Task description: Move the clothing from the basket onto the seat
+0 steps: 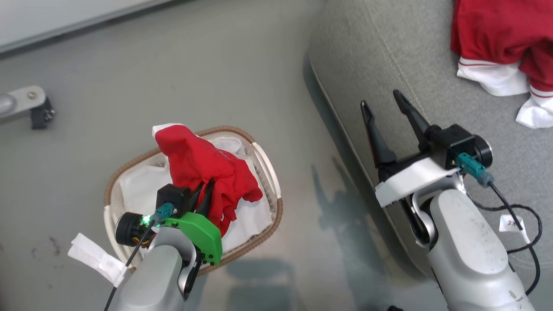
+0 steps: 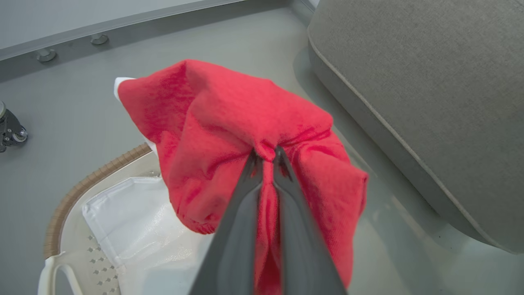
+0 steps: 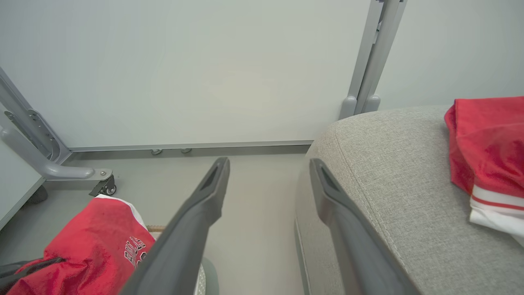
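The left tool (image 2: 267,152) was clamped shut on a narrow pinch of the red garment (image 2: 229,110), which hung bunched from its fingers above the basket (image 1: 280,211). The lower folds drooped toward the white liner (image 1: 138,185), and I could not tell whether they touched it. The seat (image 1: 367,56) lay well off to the robot's right across a strip of bare floor (image 1: 173,65), with a second garment (image 1: 497,30) already lying on its far part. The right tool (image 1: 381,98) stood wide open and empty over the seat's near edge. The main risk appeared to be the grip itself: with so little cloth caught between the fingers, a quick swing could let the fabric slip out and fall on the floor short of the cushion. A trailing hem might also catch the woven rim and drag or tip the light basket. The open right tool sat near the likely path, so the cloth could drape over its fingers. A release too near the rounded edge might let the garment slide off.
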{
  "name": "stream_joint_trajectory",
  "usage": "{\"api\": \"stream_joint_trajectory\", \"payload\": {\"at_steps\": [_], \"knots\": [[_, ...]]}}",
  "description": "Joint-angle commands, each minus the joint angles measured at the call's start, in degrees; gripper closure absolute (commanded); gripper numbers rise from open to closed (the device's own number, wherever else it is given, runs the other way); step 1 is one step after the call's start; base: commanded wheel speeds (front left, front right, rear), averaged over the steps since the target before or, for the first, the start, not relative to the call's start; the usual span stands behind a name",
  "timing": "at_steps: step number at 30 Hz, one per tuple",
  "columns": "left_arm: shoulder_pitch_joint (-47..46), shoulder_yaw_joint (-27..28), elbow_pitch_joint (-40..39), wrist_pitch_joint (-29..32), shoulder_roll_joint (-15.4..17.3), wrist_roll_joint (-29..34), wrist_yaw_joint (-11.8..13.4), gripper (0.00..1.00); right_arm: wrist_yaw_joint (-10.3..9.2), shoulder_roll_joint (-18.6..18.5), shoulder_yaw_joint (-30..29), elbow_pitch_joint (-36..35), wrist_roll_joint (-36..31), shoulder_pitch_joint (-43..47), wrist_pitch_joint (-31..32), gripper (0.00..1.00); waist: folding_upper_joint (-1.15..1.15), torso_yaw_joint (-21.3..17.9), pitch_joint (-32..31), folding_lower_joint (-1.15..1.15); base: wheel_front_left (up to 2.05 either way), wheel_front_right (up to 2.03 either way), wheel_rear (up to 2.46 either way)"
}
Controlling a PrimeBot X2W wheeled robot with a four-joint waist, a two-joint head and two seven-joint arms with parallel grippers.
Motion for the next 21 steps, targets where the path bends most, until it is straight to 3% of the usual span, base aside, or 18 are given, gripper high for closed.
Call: {"api": "stream_joint_trajectory", "payload": {"at_steps": [1, 21], "knots": [[1.4, 0.8, -1.2, 0.0, -0.1, 0.6, -0.1, 1.00, -0.08, -0.3, -0.1, 0.4, -0.1, 1.5, 0.0, 0.00, 0.00, 3.3, -4.9, 0.00, 0.00, 0.00, 0.00], [8.7, 9.7, -20.0, 0.0, -1.7, 3.9, -0.5, 1.00, -0.08, -0.3, -0.1, 3.8, -1.7, 12.2, 0.0, 0.00, 0.00, 5.3, -17.8, 0.00, 0.00, 0.00, 0.00]]}}
